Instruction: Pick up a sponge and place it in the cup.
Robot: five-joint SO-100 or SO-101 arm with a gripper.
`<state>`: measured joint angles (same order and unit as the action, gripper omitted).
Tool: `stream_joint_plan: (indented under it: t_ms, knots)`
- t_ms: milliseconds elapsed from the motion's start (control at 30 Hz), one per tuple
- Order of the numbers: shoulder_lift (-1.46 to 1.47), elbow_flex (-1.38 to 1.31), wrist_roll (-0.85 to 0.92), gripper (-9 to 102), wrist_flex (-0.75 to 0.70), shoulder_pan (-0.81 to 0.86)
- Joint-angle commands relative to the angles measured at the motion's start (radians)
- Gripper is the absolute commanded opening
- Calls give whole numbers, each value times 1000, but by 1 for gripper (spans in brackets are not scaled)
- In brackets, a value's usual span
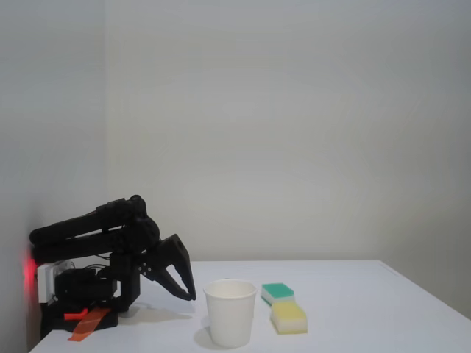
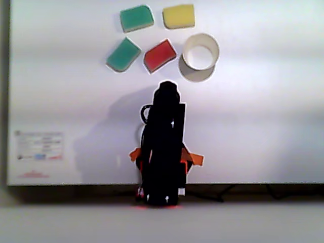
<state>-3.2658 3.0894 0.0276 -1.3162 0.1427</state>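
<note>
1. The arm (image 1: 110, 235) is sitting folded low over its base at the left of the fixed view, with the gripper (image 1: 188, 294) pointing down toward the table (image 1: 368, 309). Nothing is lying between the jaws; whether they are parted or closed I cannot tell.
2. The cup (image 1: 230, 312) is standing upright just right of the gripper in the fixed view. In the other view the cup (image 2: 201, 50) is showing its open mouth and a white interior, and it is holding nothing.
3. Two teal sponges are lying beyond the arm in the other view: one (image 2: 136, 17) far from the arm beside the yellow sponge (image 2: 178, 16), the other (image 2: 123, 54) nearer, next to the red sponge (image 2: 160, 55). All four are lying apart from the cup and from each other.
4. In the fixed view a teal sponge (image 1: 277, 292) is lying just behind the yellow sponge (image 1: 288, 318), right of the cup.
5. Judged step: reaching has not begun. The nearer teal sponge is probably the easier target, as the red one and the cup are leaving room on its open side.
6. Advice: the jaws should be opening wide, descending across the sponge's short sides, and avoiding the red neighbour.
7. The cup is light and may tip; release is best made from directly above its mouth.
</note>
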Motion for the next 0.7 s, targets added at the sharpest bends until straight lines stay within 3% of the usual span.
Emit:
stream_joint_plan:
  t_ms: [0,400,667]
  knots:
    - [2,2,5,1,-83,-2]
    - [18,-52,5,1,-32,-5]
    - [354,-367,3,1,0,-18]
